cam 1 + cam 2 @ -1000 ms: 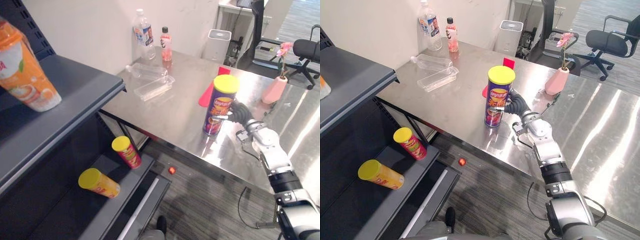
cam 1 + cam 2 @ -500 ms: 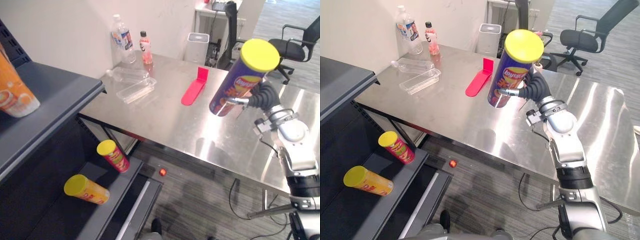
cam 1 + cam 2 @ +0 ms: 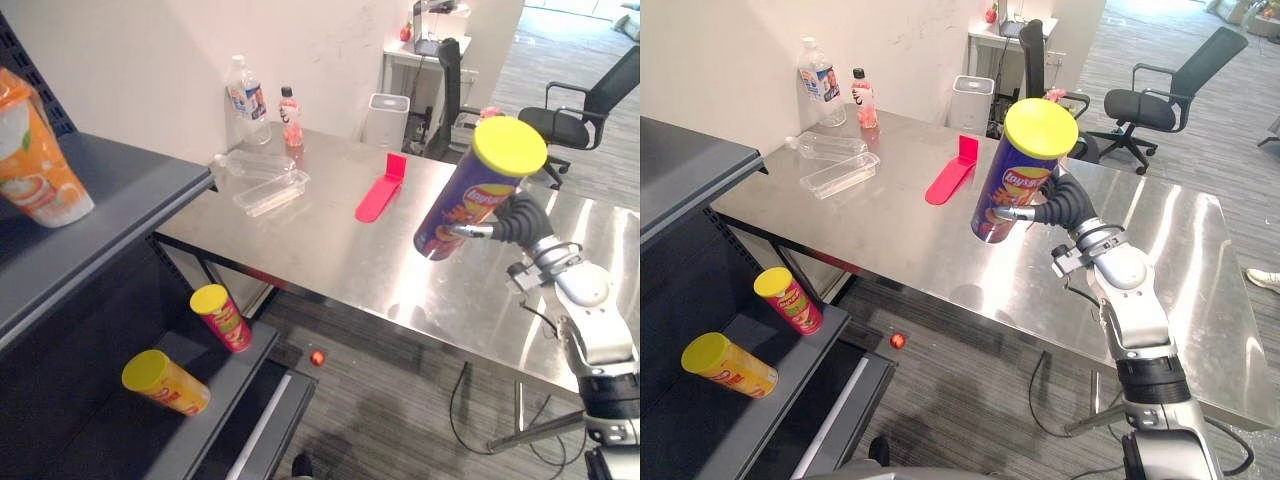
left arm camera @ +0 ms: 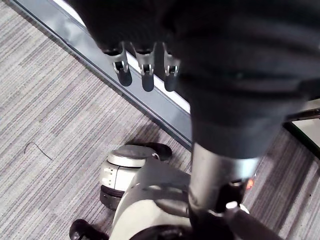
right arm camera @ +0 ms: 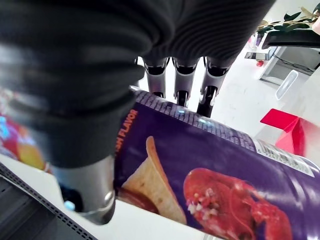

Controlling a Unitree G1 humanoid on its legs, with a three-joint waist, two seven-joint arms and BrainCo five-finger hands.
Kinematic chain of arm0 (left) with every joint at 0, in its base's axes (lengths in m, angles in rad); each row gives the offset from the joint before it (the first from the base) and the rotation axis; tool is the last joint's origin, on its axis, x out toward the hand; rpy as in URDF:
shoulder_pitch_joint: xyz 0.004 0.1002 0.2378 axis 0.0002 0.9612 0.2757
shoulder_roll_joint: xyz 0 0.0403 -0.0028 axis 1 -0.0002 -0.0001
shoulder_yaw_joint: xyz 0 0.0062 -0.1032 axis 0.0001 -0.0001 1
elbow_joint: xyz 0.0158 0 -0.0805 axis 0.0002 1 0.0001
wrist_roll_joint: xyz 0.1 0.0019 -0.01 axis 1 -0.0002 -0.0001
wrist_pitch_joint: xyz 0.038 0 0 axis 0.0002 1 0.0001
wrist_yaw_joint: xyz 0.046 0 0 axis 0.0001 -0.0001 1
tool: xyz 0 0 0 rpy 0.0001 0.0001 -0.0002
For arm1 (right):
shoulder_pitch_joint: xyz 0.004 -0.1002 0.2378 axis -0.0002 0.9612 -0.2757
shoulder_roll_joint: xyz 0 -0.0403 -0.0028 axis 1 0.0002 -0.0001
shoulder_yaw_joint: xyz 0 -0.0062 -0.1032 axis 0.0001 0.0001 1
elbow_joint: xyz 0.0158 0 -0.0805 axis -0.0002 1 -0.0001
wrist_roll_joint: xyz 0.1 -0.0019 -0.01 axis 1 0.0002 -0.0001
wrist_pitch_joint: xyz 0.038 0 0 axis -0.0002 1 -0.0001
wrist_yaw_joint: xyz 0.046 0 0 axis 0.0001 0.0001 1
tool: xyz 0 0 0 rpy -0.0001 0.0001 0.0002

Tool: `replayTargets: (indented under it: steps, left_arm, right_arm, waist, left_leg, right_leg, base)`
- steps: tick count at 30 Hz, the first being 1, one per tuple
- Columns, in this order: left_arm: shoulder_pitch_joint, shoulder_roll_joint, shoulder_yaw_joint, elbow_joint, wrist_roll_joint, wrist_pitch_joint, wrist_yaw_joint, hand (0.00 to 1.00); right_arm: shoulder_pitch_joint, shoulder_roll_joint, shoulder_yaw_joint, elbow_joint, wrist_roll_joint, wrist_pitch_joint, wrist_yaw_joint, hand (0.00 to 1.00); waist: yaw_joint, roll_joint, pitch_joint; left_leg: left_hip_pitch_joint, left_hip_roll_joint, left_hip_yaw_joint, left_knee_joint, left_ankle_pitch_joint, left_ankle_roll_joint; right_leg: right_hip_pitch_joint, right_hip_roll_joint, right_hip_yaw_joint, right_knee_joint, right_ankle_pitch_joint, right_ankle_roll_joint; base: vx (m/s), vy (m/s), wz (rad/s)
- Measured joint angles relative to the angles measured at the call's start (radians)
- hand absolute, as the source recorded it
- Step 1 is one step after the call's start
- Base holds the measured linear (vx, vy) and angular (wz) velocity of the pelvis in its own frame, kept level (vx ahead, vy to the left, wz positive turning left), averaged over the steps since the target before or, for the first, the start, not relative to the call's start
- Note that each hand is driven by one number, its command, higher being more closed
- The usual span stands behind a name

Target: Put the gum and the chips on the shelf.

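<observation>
**Item 1.** Tall purple cardboard chips can (image 3: 462, 205) with a yellow plastic lid, printed with a chip and a red lobster (seen close in the right wrist view). It is tilted, lid uppermost, in the air above the stainless-steel bench (image 3: 330, 250). The right hand (image 3: 512, 222) holds it by the lower body, fingers (image 5: 181, 85) and thumb clamped around the can.

**Item 2.** Left hand (image 4: 145, 70), hanging over the grey carpet floor, fingers relaxed and holding nothing.

**Item 3.** Orange-and-white printed packet (image 3: 35, 160) on the upper board of the dark grey metal shelf (image 3: 120, 230). It is cut off at the edge, so its kind is unclear.

**Item 4.** Lower shelf board carries a red can with yellow lid (image 3: 222, 317), upright, and an orange can with yellow lid (image 3: 165, 381) standing upright.

**Item 5.** On the bench's far end:
- a clear plastic tray (image 3: 270, 192) (contents not discernible)
- a clear bottle lying flat (image 3: 243, 164)
- an upright water bottle (image 3: 243, 88)
- a small pink drink bottle (image 3: 291, 103)
- a red plastic bent stand (image 3: 380, 190)
</observation>
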Motion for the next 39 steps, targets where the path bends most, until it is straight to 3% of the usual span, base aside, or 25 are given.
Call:
replayTargets:
  steps: [7, 13, 14, 15, 16, 17, 18, 19, 20, 21, 22, 23, 24, 25, 26, 27, 29, 30, 31, 32, 34, 39]
  left_arm:
    - [0.002, -0.017, 0.029, -0.004, -0.042, 0.021, 0.001, 0.0]
    - [0.007, -0.038, 0.034, -0.024, -0.08, 0.007, 0.013, 0.0]
    - [0.01, -0.052, 0.056, -0.037, -0.088, -0.003, 0.021, 0.0]
    - [0.011, -0.059, 0.061, -0.042, -0.107, -0.005, 0.024, 0.0]
    - [0.012, -0.058, 0.063, -0.046, -0.123, -0.015, 0.021, 0.0]
    - [0.02, -0.051, 0.091, -0.054, -0.152, -0.026, 0.003, 0.0]
    - [0.029, -0.082, 0.107, -0.039, -0.154, -0.025, 0.0, 0.0]
    - [0.035, -0.096, 0.108, -0.014, -0.151, -0.018, 0.005, 0.0]
    - [0.042, -0.115, 0.1, -0.007, -0.141, -0.006, 0.011, 0.0]
    - [0.032, -0.104, 0.11, -0.015, -0.132, -0.004, 0.008, 0.0]
    - [0.016, -0.102, 0.134, -0.017, -0.121, -0.001, 0.007, 0.0]
    - [0.012, -0.106, 0.175, 0.001, -0.097, 0.008, 0.007, 0.0]
    - [0.017, -0.111, 0.193, 0.019, -0.081, 0.017, 0.006, 0.0]
    - [0.016, -0.113, 0.194, 0.029, -0.069, 0.021, 0.005, 0.0]
    - [0.015, -0.115, 0.206, 0.045, -0.065, 0.021, 0.005, 0.0]
    - [0.013, -0.115, 0.206, 0.052, -0.062, 0.021, 0.003, 0.0]
    - [0.01, -0.113, 0.205, 0.057, -0.053, 0.017, 0.002, 0.0]
    - [0.009, -0.113, 0.204, 0.057, -0.052, 0.014, 0.003, 0.0]
    - [0.009, -0.112, 0.2, 0.056, -0.052, 0.009, 0.002, 0.0]
    - [0.01, -0.109, 0.198, 0.057, -0.051, -0.004, 0.002, 0.0]
    - [0.014, -0.106, 0.192, 0.058, -0.05, -0.023, 0.002, 0.0]
    - [0.023, -0.101, 0.139, 0.057, -0.062, -0.054, 0.002, 0.0]
  right_arm:
    - [0.021, 0.012, 0.002, 0.0, 0.035, 0.011, 0.002, 1.0]
    - [-0.003, 0.083, 0.056, 0.04, 0.039, 0.013, -0.016, 1.0]
    - [-0.025, 0.094, 0.086, 0.066, 0.038, 0.017, -0.02, 1.0]
    - [-0.027, 0.092, 0.091, 0.07, 0.038, 0.017, -0.02, 1.0]
    - [-0.03, 0.085, 0.093, 0.077, 0.034, 0.017, -0.02, 1.0]
    - [-0.049, 0.081, 0.086, 0.092, 0.03, 0.006, -0.022, 1.0]
    - [-0.055, 0.058, 0.057, 0.095, 0.029, -0.002, -0.033, 1.0]
    - [-0.048, 0.054, 0.041, 0.093, 0.029, -0.004, -0.045, 1.0]
    - [-0.031, 0.029, 0.011, 0.085, 0.029, -0.008, -0.066, 1.0]
    - [0.002, 0.014, -0.031, 0.08, 0.029, -0.008, -0.08, 1.0]
    - [0.014, 0.005, -0.056, 0.077, 0.029, -0.009, -0.083, 1.0]
    - [0.038, 0.014, -0.088, 0.078, 0.029, -0.004, -0.092, 1.0]
    - [0.066, 0.018, -0.097, 0.075, 0.029, 0.001, -0.106, 1.0]
    - [0.083, 0.018, -0.106, 0.073, 0.029, 0.003, -0.109, 1.0]
    - [0.114, 0.018, -0.13, 0.071, 0.029, 0.008, -0.113, 1.0]
    - [0.12, 0.019, -0.141, 0.071, 0.028, 0.012, -0.114, 1.0]
    - [0.14, 0.043, -0.175, 0.069, 0.028, 0.016, -0.126, 1.0]
    - [0.146, 0.051, -0.182, 0.069, 0.028, 0.016, -0.13, 1.0]
    - [0.157, 0.062, -0.192, 0.069, 0.027, 0.016, -0.134, 1.0]
    - [0.163, 0.083, -0.197, 0.069, 0.027, 0.016, -0.149, 1.0]
    - [0.171, 0.104, -0.198, 0.061, 0.009, 0.013, -0.159, 1.0]
    - [0.234, 0.112, -0.24, 0.045, -0.055, -0.028, -0.178, 1.0]
  waist:
    - [0.012, 0.001, -0.001]
    - [0.059, 0.006, -0.003]
    - [0.072, 0.015, 0.0]
    - [0.072, 0.02, 0.005]
    - [0.073, 0.009, 0.003]
    - [0.063, -0.031, 0.002]
    - [0.07, 0.027, 0.012]
    - [0.071, 0.056, 0.011]
    - [0.046, 0.094, 0.016]
    - [0.014, 0.053, -0.003]
    - [0.011, 0.042, -0.007]
    - [0.026, 0.042, -0.005]
    - [0.022, 0.042, -0.003]
    - [0.015, 0.043, -0.003]
    - [0.002, 0.044, -0.004]
    - [-0.003, 0.047, -0.004]
    - [-0.014, 0.053, -0.006]
    - [-0.018, 0.056, -0.008]
    - [-0.024, 0.043, 0.0]
    - [-0.026, 0.025, 0.009]
    - [-0.017, 0.016, 0.013]
    - [-0.003, 0.031, 0.031]
  left_leg:
    - [-0.005, 0.003, -0.007, 0.0, 0.001, -0.002]
    - [-0.07, 0.008, -0.08, 0.008, 0.045, 0.006]
    - [-0.095, 0.014, -0.028, 0.024, 0.014, 0.109]
    - [-0.114, 0.022, 0.04, 0.048, -0.02, 0.191]
    - [-0.12, 0.037, 0.165, 0.077, -0.1, 0.304]
    - [-0.144, 0.052, 0.34, 0.21, -0.164, 0.338]
    - [-0.173, 0.15, 0.453, 0.512, -0.168, 0.341]
    - [-0.163, 0.176, 0.5, 0.603, -0.175, 0.325]
    - [-0.173, 0.156, 0.531, 0.597, -0.116, 0.29]
    - [-0.166, 0.04, 0.479, 0.446, -0.026, 0.221]
    - [-0.165, 0.017, 0.485, 0.437, -0.046, 0.232]
    - [-0.141, 0.082, 0.576, 0.616, -0.161, 0.233]
    - [-0.077, 0.111, 0.601, 0.639, -0.204, 0.169]
    - [-0.046, 0.118, 0.604, 0.614, -0.215, 0.144]
    - [-0.007, 0.104, 0.586, 0.513, -0.215, 0.091]
    - [-0.003, 0.079, 0.572, 0.458, -0.216, 0.08]
    - [0.019, 0.004, 0.517, 0.266, -0.205, 0.069]
    - [0.026, -0.009, 0.496, 0.226, -0.199, 0.07]
    - [0.033, -0.029, 0.472, 0.177, -0.185, 0.081]
    - [0.033, -0.039, 0.451, 0.16, -0.175, 0.09]
    - [0.036, -0.051, 0.432, 0.136, -0.171, 0.096]
    - [0.071, -0.122, 0.412, 0.044, -0.163, 0.112]
  right_leg:
    - [0.003, 0.004, -0.009, -0.002, 0.0, 0.0]
    - [0.005, 0.021, -0.114, 0.006, -0.01, -0.016]
    - [0.012, 0.025, -0.167, 0.013, -0.011, -0.018]
    - [0.015, 0.024, -0.21, 0.016, -0.008, -0.023]
    - [0.028, 0.037, -0.251, -0.012, 0.003, -0.027]
    - [0.055, 0.031, -0.339, -0.075, -0.007, -0.074]
    - [0.07, 0.012, -0.414, -0.011, -0.024, -0.07]
    - [0.074, -0.003, -0.441, 0.048, -0.054, -0.06]
    - [0.068, -0.05, -0.483, 0.152, -0.108, -0.067]
    - [0.055, -0.087, -0.478, 0.118, -0.127, -0.095]
    - [0.059, -0.095, -0.513, 0.102, -0.113, -0.071]
    - [0.053, -0.101, -0.558, 0.122, -0.103, -0.054]
    - [0.051, -0.105, -0.585, 0.143, -0.105, -0.057]
    - [0.049, -0.106, -0.604, 0.151, -0.106, -0.059]
    - [0.036, -0.111, -0.632, 0.172, -0.106, -0.059]
    - [0.026, -0.118, -0.642, 0.184, -0.106, -0.059]
    - [-0.002, -0.139, -0.672, 0.23, -0.106, -0.059]
    - [-0.003, -0.141, -0.678, 0.236, -0.106, -0.059]
    - [-0.001, -0.147, -0.679, 0.243, -0.106, -0.059]
    - [0.003, -0.152, -0.678, 0.248, -0.103, -0.055]
    - [0.003, -0.157, -0.678, 0.256, -0.099, -0.05]
    - [-0.002, -0.252, -0.675, 0.368, -0.099, -0.05]
  base:
    - [0.0, -0.005, 0.02]
    - [-0.04, -0.037, 0.48]
    - [-0.12, -0.042, 0.86]
    - [-0.07, -0.035, 1.06]
    - [-0.03, -0.105, 1.44]
    - [-0.03, -0.159, 1.66]
    - [-0.04, -0.112, 1.46]
    - [-0.06, 0.066, 1.64]
    - [-0.07, 0.165, 2.13]
    - [-0.1, 0.186, 2.34]
    - [-0.11, 0.071, 1.8]
    - [-0.1, 0.049, 1.11]
    - [-0.07, 0.018, 0.89]
    - [-0.06, 0.095, 0.94]
    - [-0.07, 0.117, 0.78]
    - [-0.12, 0.176, 0.83]
    - [-0.13, 0.199, 0.72]
    - [-0.1, 0.173, 0.77]
    - [-0.1, 0.127, 0.77]
    - [-0.1, 0.104, 0.68]
    - [-0.11, 0.083, 0.36]
    - [-0.11, 0.136, 0.16]
